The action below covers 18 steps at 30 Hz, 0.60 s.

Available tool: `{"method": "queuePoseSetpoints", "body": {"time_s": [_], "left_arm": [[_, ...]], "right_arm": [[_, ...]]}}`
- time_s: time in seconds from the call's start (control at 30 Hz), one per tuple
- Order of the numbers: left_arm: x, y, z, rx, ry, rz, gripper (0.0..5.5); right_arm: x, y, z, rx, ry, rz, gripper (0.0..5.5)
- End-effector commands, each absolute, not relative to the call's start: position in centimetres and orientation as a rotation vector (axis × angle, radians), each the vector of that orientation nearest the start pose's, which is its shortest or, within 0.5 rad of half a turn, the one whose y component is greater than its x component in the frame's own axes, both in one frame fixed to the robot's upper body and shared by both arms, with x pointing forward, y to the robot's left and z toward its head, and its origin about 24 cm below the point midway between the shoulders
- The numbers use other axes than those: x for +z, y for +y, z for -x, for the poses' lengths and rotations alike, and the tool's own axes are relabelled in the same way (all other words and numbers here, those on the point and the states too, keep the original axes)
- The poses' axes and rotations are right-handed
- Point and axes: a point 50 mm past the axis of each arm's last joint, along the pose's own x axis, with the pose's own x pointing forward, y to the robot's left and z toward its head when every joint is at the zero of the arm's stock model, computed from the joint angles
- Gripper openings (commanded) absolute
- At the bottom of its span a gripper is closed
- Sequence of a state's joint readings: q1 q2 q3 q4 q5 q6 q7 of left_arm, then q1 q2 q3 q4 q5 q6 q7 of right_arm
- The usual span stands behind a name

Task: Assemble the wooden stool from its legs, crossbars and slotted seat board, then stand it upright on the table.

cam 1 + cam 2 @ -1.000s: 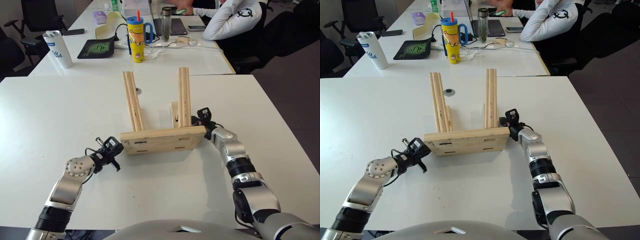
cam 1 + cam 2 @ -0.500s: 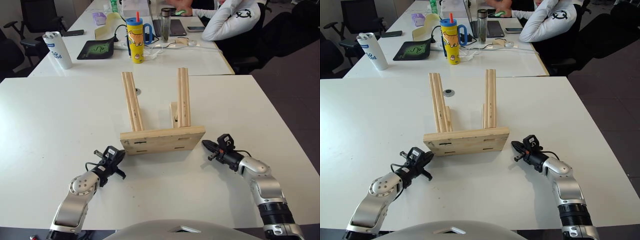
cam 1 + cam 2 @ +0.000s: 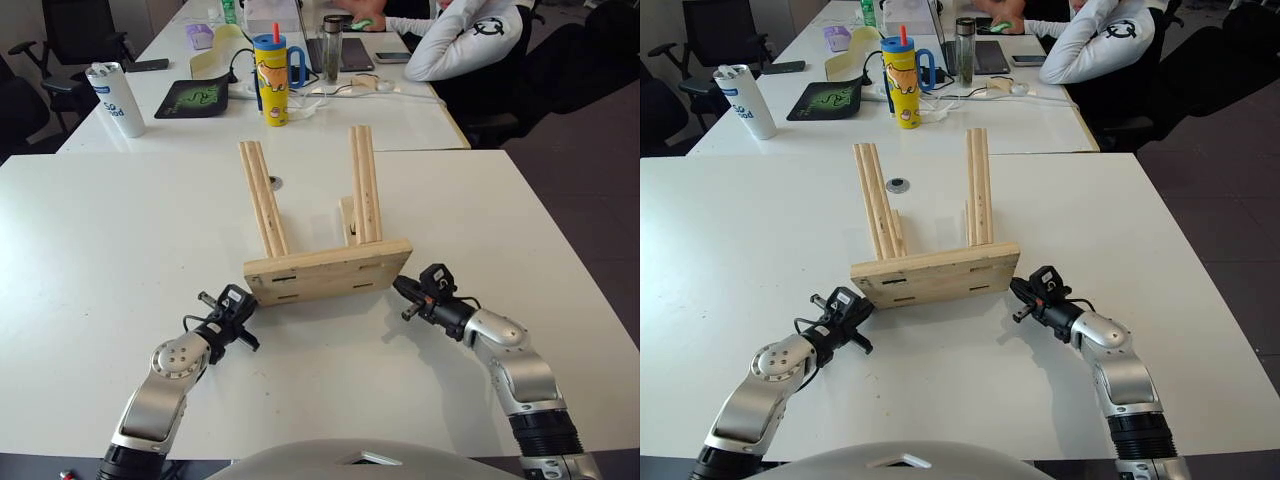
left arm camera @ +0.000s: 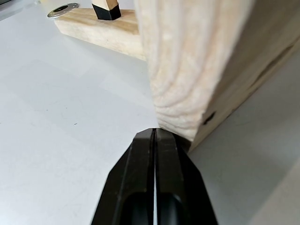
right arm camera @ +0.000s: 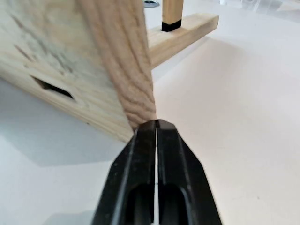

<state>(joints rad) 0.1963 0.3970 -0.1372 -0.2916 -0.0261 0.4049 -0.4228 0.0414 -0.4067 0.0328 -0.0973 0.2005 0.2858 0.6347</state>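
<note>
The wooden stool lies on its side on the white table. Its slotted seat board stands on edge facing me, and the leg pairs point away. My left gripper is shut, its tip at the seat's lower left corner. My right gripper is shut too, its tip against the lower right corner. Both wrist views show the fingers pressed together with nothing between them. A crossbar joins the legs behind the seat.
A small metal ring lies on the table beside the left legs. On the far table stand a yellow cup, a white tumbler and a mouse pad. The table's right edge is close to my right arm.
Both grippers are now at the seat's lower corners. The right one pulled away from the right leg first, then came to the corner. The stool has shifted and turned slightly.
</note>
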Motion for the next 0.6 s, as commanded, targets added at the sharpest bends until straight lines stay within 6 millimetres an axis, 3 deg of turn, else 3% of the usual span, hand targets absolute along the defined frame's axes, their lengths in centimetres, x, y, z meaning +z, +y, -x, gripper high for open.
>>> {"method": "queuePoseSetpoints", "body": {"time_s": [0.03,0.33,0.6], "left_arm": [[4.1,15.4,-20.6,-0.613,0.344,-0.277,0.01],[7.0,15.4,-21.6,-0.621,0.251,-0.312,0.01],[7.7,15.2,-21.6,-0.631,0.236,-0.325,0.01]], "right_arm": [[6.3,-15.8,-23.6,0.775,0.171,0.127,0.00],[6.7,-15.5,-23.5,0.784,0.163,0.133,0.00],[8.0,-14.8,-23.9,0.801,0.112,0.131,0.00]]}}
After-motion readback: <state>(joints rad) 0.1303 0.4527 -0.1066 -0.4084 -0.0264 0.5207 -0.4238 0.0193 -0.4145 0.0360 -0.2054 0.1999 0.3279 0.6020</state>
